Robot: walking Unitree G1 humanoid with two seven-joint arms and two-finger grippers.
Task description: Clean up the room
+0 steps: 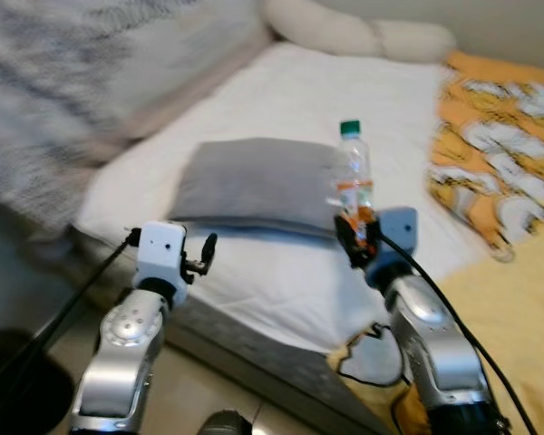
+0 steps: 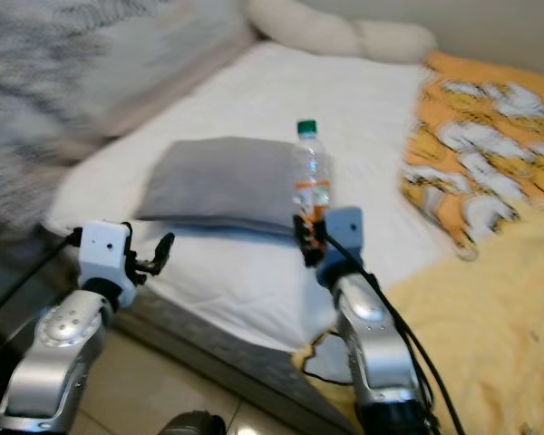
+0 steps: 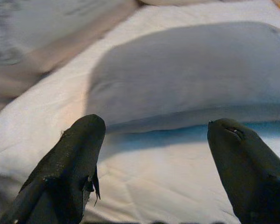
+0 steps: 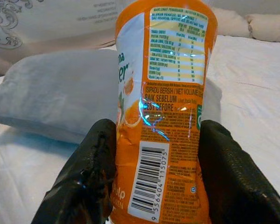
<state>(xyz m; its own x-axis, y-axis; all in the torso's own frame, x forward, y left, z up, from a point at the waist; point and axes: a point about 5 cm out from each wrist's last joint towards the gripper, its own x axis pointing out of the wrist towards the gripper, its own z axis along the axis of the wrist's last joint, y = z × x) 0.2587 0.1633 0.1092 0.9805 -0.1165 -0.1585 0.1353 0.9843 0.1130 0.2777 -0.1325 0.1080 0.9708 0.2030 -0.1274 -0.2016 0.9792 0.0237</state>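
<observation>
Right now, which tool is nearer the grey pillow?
Left. The left tool hovers open just in front of the grey pillow, over the white sheet. The right tool is off the pillow's right end, shut on the bottle.

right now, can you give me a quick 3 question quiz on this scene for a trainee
1. True or false: the right gripper is shut on the bottle.
2. What lies on the white sheet just beyond the left gripper's open fingers?
A. a folded towel
B. a grey pillow
C. a book
3. Fill in: the bottle's cap is ____ in colour.

Key
1. True: the two black fingers press on either side of the orange label, and the bottle stands upright in them.
2. B: the grey pillow lies ahead of the left gripper, apart from it.
3. Green.
</observation>
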